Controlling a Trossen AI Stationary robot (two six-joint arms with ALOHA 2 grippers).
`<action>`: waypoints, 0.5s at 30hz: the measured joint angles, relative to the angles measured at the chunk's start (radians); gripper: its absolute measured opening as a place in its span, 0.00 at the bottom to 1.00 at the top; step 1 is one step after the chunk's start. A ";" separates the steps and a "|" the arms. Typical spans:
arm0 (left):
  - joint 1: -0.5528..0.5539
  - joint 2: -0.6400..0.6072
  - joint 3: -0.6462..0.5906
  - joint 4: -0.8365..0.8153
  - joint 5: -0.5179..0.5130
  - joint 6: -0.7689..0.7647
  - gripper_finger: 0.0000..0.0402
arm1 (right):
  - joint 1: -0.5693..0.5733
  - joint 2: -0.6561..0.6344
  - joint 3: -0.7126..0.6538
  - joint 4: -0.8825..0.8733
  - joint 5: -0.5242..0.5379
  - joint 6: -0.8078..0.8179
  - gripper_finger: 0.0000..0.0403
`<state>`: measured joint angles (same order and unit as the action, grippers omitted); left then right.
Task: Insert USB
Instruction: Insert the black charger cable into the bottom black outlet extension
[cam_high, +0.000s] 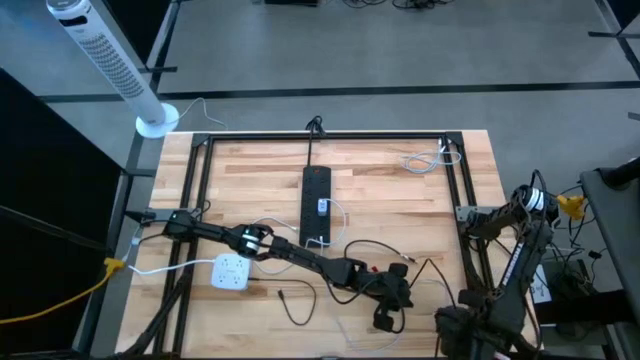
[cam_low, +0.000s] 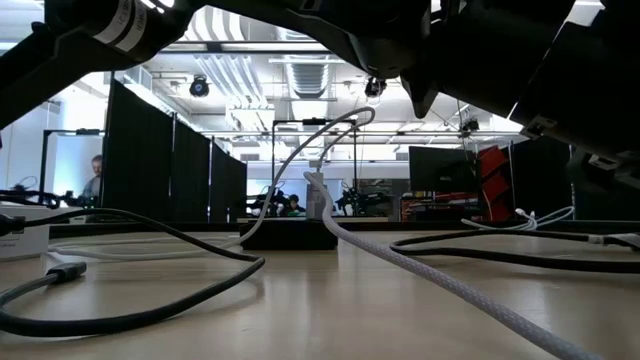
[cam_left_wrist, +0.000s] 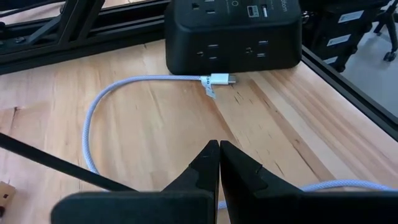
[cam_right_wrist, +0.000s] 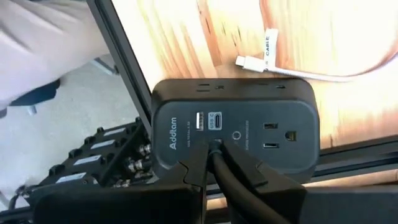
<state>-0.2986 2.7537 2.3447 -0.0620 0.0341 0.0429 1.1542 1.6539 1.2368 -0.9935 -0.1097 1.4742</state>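
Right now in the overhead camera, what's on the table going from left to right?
White square charger block → long black power strip → coiled white cable → small black power cube.

bright overhead ceiling lights (cam_low: 300, 75), glare on the table (cam_right_wrist: 348, 37), near cable (cam_low: 470, 295) blurred.

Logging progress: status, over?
Left gripper shut, empty. Right gripper shut on black cable, tip at power cube, seemingly not in. White cable loose beside cube.
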 joint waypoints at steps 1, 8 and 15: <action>0.001 0.000 0.000 0.000 0.000 0.000 0.00 | 0.000 0.000 0.003 0.000 0.009 0.000 0.04; 0.002 0.000 0.000 -0.011 -0.002 0.000 0.00 | 0.009 0.000 0.020 0.004 0.057 0.010 0.04; 0.001 -0.001 0.000 -0.022 -0.002 0.000 0.00 | 0.047 0.005 0.011 0.001 0.065 0.074 0.04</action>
<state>-0.2977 2.7525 2.3447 -0.0840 0.0319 0.0429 1.2009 1.6591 1.2477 -0.9926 -0.0445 1.5481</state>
